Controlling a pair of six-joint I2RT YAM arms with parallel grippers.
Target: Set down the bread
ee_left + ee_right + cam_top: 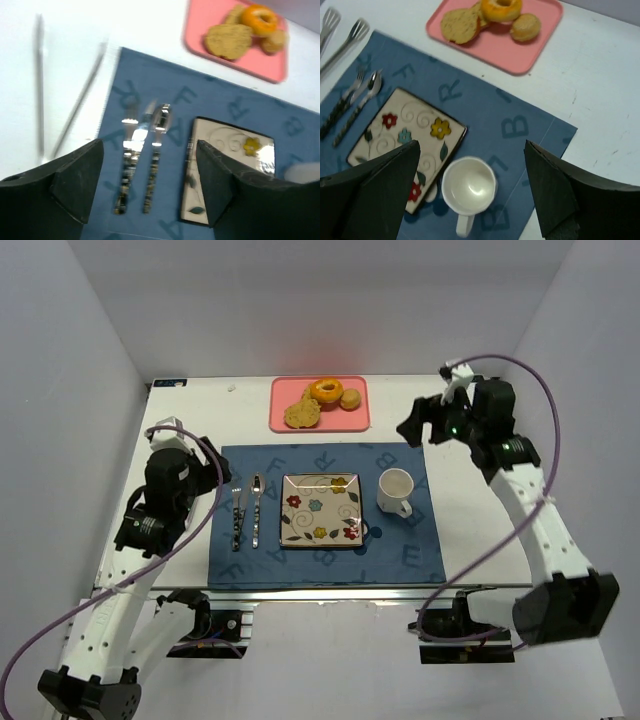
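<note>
The bread (301, 414) lies at the left end of the pink tray (345, 421) by the table's far edge. Both grippers hang spread and empty. From the right gripper (418, 427) it lies straight left; from the left gripper (218, 472), farther back and rightward.

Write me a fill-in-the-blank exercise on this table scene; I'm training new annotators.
1. The bread lies on the ____ tray, next to a doughnut.
2. In the top view, the mug stands to the ____ of the plate.
3. Left of the plate lie a fork and a ____.
4. The left gripper and right gripper are both ____, holding nothing.
Missing words: pink; right; spoon; open.
</note>
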